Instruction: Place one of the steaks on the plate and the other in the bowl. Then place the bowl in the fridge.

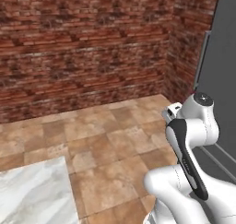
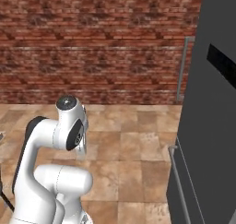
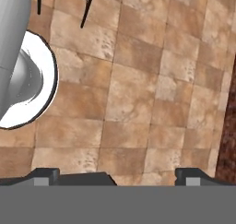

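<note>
Fridge (image 2: 209,126): tall, grey, doors shut, right of arm.

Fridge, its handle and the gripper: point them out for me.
fridge (image 2: 207,140): right base view, on its grey front.
handle (image 2: 181,71): right base view, on the upper bar.
gripper (image 3: 115,176): hand view, midway between the spread fingertips.

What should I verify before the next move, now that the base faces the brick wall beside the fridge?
1. Hand open with nothing between the fingertips: ok.
2. Tall grey metal-look fridge within view at the right: ok.
3. Fridge doors closed, slim vertical bar handle visible: ok.
4. Steaks, plate and bowl located: cannot tell.
5. Brown tiled floor ahead free of obstacles: ok.
6. White marble counter corner apart from the arm: ok.
</note>
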